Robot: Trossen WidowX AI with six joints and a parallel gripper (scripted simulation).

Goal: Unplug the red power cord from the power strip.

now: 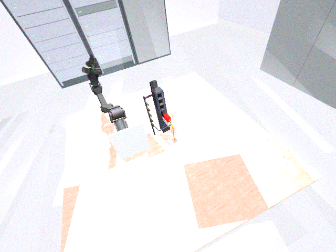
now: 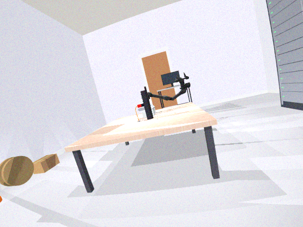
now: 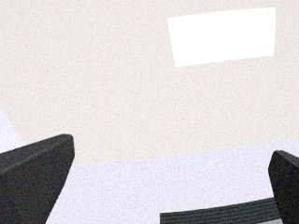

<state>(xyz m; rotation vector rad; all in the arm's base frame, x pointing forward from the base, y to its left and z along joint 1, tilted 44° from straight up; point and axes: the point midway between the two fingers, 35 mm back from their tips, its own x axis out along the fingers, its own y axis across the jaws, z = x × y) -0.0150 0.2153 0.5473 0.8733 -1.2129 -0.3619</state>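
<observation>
The red plug (image 1: 166, 117) (image 2: 139, 106) sits low on the front of the upright dark power strip (image 1: 156, 104) (image 2: 147, 111). A short black part lies between the plug and the strip, touching both; how deep it sits cannot be seen. Sockets above it show as dark holes. An orange cord (image 1: 173, 132) (image 2: 136, 113) hangs from the plug down to a small plate on the table. My gripper (image 1: 88, 63) (image 2: 186, 75) (image 3: 175, 155) is open and empty, raised high and well away from plug, cord and strip. The wrist view shows neither plug nor strip.
A thin dark rack (image 1: 148, 114) with short pegs stands beside the strip, on the arm's side. A pale square block (image 1: 129, 142) is by the arm's base. A pale bracket (image 1: 165, 121) is just under the plug. In the wrist view a dark ribbed thing (image 3: 217, 214) shows low.
</observation>
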